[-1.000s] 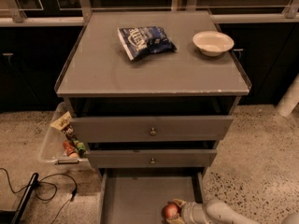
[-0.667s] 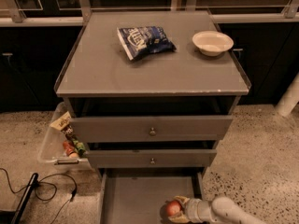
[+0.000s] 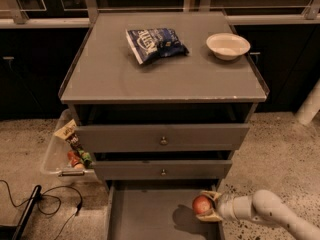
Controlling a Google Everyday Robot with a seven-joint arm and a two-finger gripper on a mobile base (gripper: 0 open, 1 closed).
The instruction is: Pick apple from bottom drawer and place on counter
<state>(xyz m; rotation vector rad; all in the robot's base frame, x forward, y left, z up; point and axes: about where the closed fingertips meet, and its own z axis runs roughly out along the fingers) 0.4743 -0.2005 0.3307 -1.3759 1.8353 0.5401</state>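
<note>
Over the bottom drawer [image 3: 150, 215], gripper [image 3: 205, 206] around apple [image 3: 201, 203]

I read this as a lab-style test room rather than a home. Speckled terrazzo floor [image 3: 280, 149] spreads up and right of my gripper [image 3: 206, 206], which clasps the small red apple [image 3: 201, 204]. Loose black cables [image 3: 80, 204] trail far to its left, near a clear plastic snack bin [image 3: 52, 156].

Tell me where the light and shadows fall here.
Camera view: the counter is evenly lit; the apple, held by the gripper over the right of the bottom drawer, casts a dark shadow on its floor; the cabinets behind are dim.
</note>
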